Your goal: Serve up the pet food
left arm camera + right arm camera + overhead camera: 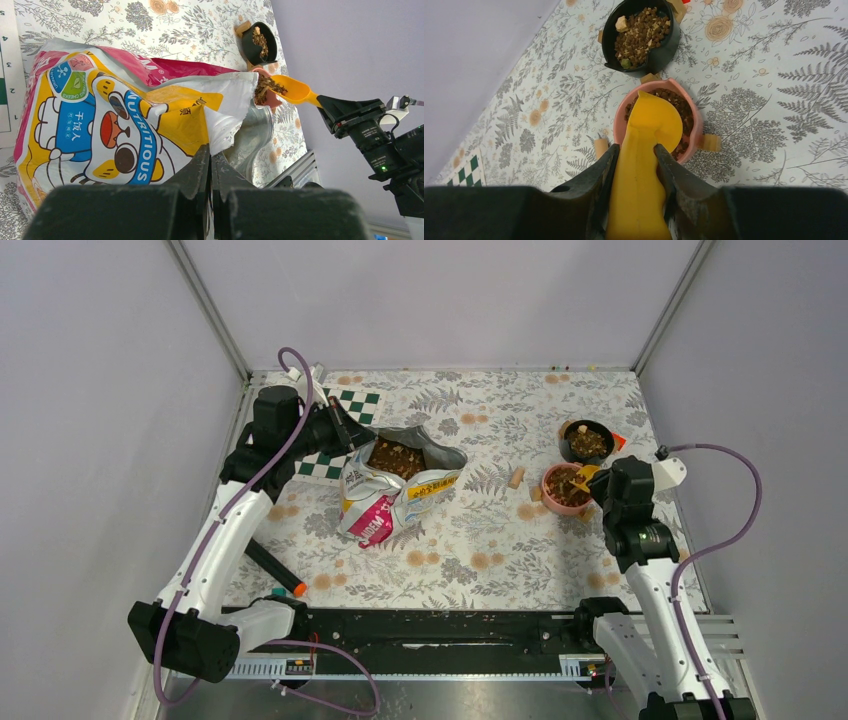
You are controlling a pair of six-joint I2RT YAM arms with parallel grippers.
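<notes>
a: well, on the right side of the overhead view the right gripper (636, 149) has its fingers clamped on the handle of the yellow scoop (651, 122), one finger on each side.

b: and the scoop's mouth is tipped over the pink bowl (618, 120). brown kibble (680, 104) lies in that bowl, and the left wrist view shows some at the scoop's lip too.

a: just above it in the frame is the black bowl (664, 47), also holding kibble, with a couple of paler bits on top.

b: over to the left now. left gripper (211, 152), fingers shut tight together, pinching the silvery lip of the yellow bag (125, 125).

a: that bag is slumped in the middle of the flowered table (480, 540), mouth gaping up at the overhead camera, more kibble showing inside.

b: its cartoon cat and blue banner face the left wrist camera.

a: tan blocks (516, 477) lie between the bag and the bowls, a couple just beside the pink bowl.

b: and a black pen (272, 568) with an orange end lies at lower left, near the left arm.
</notes>
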